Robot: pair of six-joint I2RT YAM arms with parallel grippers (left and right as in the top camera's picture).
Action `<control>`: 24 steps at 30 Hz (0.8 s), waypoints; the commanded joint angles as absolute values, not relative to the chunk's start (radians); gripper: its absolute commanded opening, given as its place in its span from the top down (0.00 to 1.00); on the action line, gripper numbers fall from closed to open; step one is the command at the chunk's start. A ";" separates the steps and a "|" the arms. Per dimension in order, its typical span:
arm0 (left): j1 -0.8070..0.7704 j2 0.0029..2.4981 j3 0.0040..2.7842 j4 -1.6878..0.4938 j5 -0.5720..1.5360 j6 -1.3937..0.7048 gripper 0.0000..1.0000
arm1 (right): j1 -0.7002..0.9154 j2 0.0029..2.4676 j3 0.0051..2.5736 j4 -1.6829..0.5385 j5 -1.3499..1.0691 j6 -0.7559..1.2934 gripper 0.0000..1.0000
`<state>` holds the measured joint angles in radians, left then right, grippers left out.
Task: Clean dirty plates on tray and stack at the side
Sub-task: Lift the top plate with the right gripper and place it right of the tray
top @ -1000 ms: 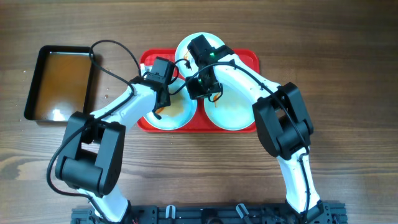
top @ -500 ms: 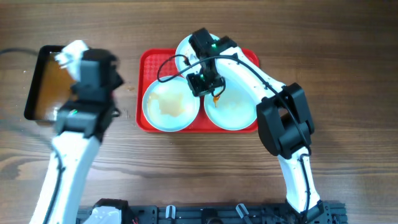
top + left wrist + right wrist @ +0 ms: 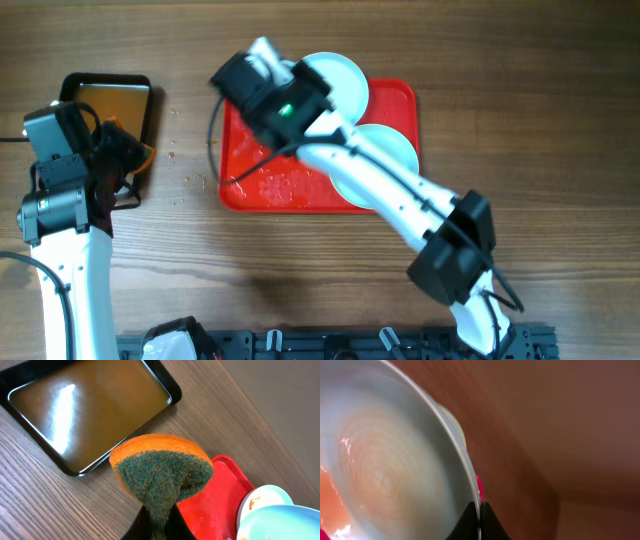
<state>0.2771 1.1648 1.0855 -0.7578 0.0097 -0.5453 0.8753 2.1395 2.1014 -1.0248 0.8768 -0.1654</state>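
My left gripper [image 3: 160, 527] is shut on an orange and green sponge [image 3: 162, 470], held above the black pan's right edge; from overhead it is at the left [image 3: 125, 160]. My right gripper [image 3: 480, 520] is shut on the rim of a pale plate [image 3: 385, 475] with a faint brownish film, lifted and tilted over the middle of the tray's far edge. A second plate [image 3: 335, 80], with an orange smear [image 3: 255, 504], sits at the tray's far edge. A third plate [image 3: 390, 155] lies on the tray's right side, partly under my right arm.
The black pan of brownish water [image 3: 105, 78] stands at the far left, also in the left wrist view [image 3: 170, 390]. The tray's left half [image 3: 270, 185] is bare and wet. Small crumbs lie on the wood between pan and tray.
My left arm has pulled back left toward the pan with the sponge. My right arm has moved toward the tray's far side and lifted the front-left plate off the tray.
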 commanded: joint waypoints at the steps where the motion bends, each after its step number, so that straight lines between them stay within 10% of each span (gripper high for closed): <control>1: 0.284 1.167 1.085 -0.760 0.026 -0.554 0.96 | 0.957 2.109 2.124 -0.984 1.033 -0.344 0.96; 7: 0.284 1.167 1.085 -0.760 0.026 -0.554 0.96 | 1.006 2.109 2.123 -0.953 1.028 -0.347 0.96; 12: 0.284 1.167 1.085 -0.761 0.027 -0.555 0.96 | 0.896 2.109 2.123 -1.069 0.387 0.010 0.96; 24: 0.284 1.167 1.081 -0.779 0.037 -0.555 0.96 | -0.034 2.111 2.112 -1.280 -0.333 -0.079 0.96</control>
